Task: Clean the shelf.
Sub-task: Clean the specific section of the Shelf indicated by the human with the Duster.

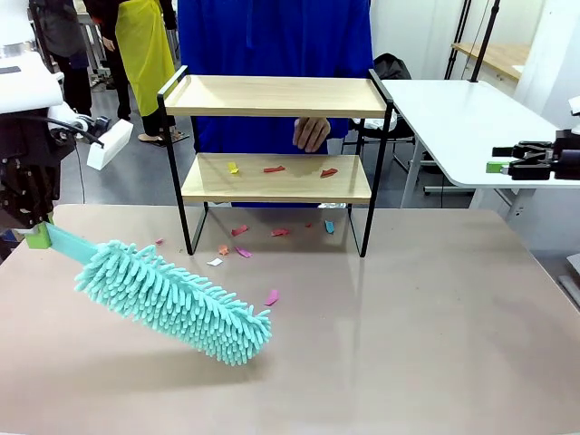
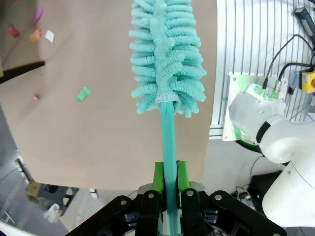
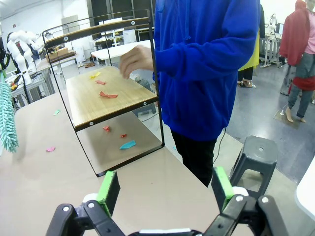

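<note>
The shelf (image 1: pixel 276 178) stands at the table's far middle, two light wood boards in a thin black frame. Coloured paper scraps (image 1: pixel 274 169) lie on its lower board and on the table beneath. My left gripper (image 1: pixel 36 234) is shut on the teal handle of a fluffy teal duster (image 1: pixel 172 301), whose head hangs low over the table's left front, apart from the shelf. In the left wrist view the green pads (image 2: pixel 158 179) clamp the handle of the duster (image 2: pixel 166 54). My right gripper (image 3: pixel 165 189) stands open, off the table's right side, looking at the shelf (image 3: pixel 110 101). A person's hand (image 1: pixel 312 133) hangs behind the shelf.
More scraps (image 1: pixel 272 297) lie loose on the brown table in front of the shelf. A person in a blue top (image 1: pixel 272 41) stands at the far side. A white table (image 1: pixel 462 118) sits at the right, a grey stool (image 3: pixel 258 155) near the person.
</note>
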`<state>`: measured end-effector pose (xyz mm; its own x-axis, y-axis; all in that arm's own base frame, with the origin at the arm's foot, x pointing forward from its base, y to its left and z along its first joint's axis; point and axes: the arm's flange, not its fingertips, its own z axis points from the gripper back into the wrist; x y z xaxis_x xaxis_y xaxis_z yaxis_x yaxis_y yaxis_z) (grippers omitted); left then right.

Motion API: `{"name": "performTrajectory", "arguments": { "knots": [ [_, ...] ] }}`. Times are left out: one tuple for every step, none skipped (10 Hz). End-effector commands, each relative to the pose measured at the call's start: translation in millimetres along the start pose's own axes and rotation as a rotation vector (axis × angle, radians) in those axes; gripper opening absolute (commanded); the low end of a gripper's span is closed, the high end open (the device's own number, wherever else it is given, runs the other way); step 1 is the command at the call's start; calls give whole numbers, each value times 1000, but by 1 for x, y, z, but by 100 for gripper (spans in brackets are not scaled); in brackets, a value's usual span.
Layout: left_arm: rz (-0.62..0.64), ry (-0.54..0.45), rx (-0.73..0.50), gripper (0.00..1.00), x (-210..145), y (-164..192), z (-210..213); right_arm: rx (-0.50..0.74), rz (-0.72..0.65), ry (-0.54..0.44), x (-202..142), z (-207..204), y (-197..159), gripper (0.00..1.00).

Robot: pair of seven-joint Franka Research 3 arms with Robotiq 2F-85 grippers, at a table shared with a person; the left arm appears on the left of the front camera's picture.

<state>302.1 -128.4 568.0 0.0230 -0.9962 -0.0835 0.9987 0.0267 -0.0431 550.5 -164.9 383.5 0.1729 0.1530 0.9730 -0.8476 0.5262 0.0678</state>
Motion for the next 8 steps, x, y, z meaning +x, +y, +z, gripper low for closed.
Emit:
{"name": "performTrajectory", "arguments": {
  "knots": [
    [-10, -13, -8, 13, -1, -2, 2, 0, 5, -3, 3, -1, 1, 100],
    [-10, -13, -8, 13, -1, -2, 2, 0, 5, -3, 3, -1, 1, 100],
    [-10, -13, -8, 13, -1, -2, 2, 0, 5, -3, 3, -1, 1, 100],
    [-10, -13, -8, 13, -1, -2, 2, 0, 5, -3, 3, -1, 1, 100],
    [-10, -13, -8, 13, -1, -2, 2, 0, 5, -3, 3, -1, 1, 100],
    [-10, -13, -8, 13, -1, -2, 2, 0, 5, -3, 3, -1, 1, 100],
    [-10, -13, -8, 13, -1, -2, 2, 0, 5, -3, 3, -1, 1, 100],
    [-10, -13, -8, 13, -1, -2, 2, 0, 5, -3, 3, -1, 1, 100]
  ]
}}
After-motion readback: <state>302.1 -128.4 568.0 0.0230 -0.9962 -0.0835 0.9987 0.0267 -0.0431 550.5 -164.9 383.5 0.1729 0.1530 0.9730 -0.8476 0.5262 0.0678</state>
